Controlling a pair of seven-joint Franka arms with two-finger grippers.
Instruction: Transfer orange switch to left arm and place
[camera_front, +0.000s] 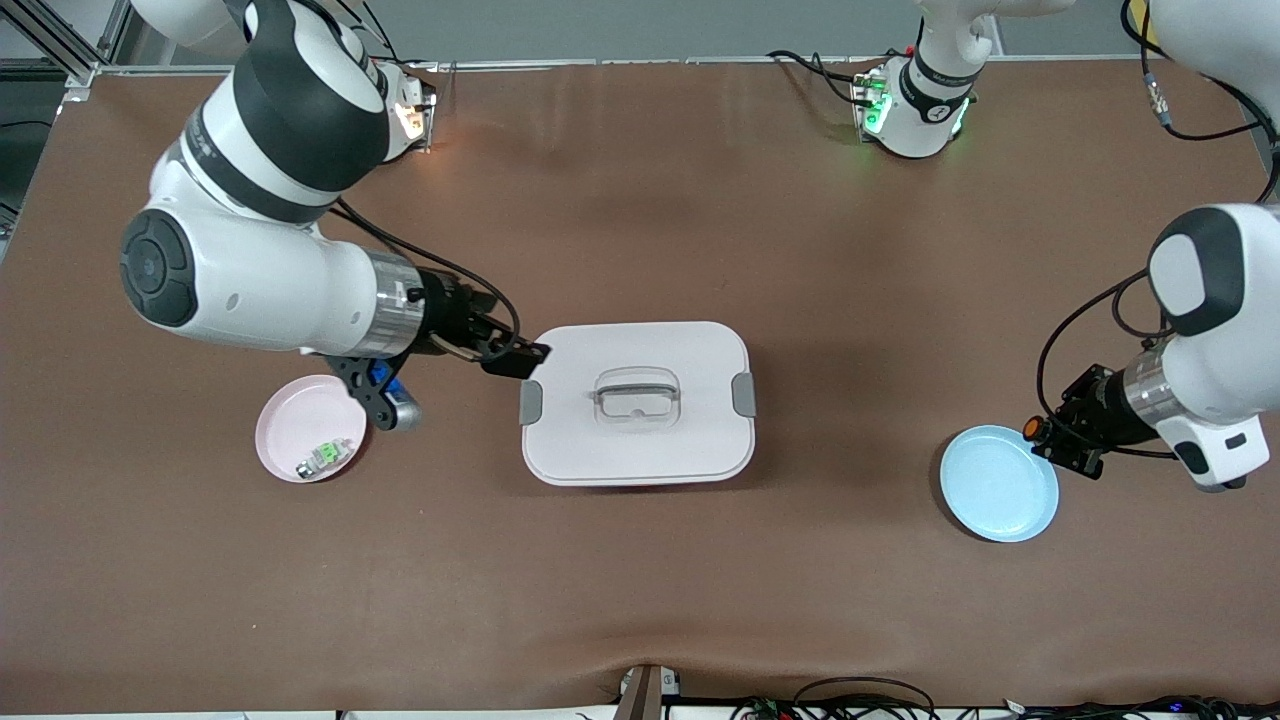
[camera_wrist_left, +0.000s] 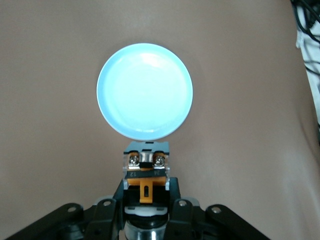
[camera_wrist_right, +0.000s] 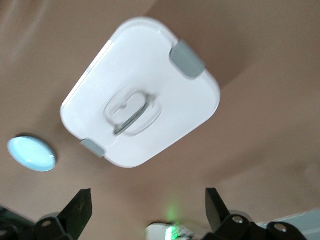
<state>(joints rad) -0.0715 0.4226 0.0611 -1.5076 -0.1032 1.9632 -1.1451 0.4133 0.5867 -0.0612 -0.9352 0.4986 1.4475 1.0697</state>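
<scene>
Nearest you, a blue plate (camera_front: 998, 484) lies on the brown desk (camera_front: 640, 580). Your left gripper (camera_front: 1040, 432) clamps the orange switch (camera_wrist_left: 145, 167) over its rim; right gripper (camera_front: 520, 358), fingers apart, hangs beside the box (camera_front: 637, 402).

The left arm bends low at its end of the bench. Its left claw (camera_front: 1040, 433) (camera_wrist_left: 145, 197) is squeezed tight on the orange switch (camera_front: 1030, 428) (camera_wrist_left: 145, 170). The right arm reaches out from its base. Its right claw (camera_front: 515, 357) hangs up in the air, with its two fingers (camera_wrist_right: 77, 207) spread wide apart.
</scene>
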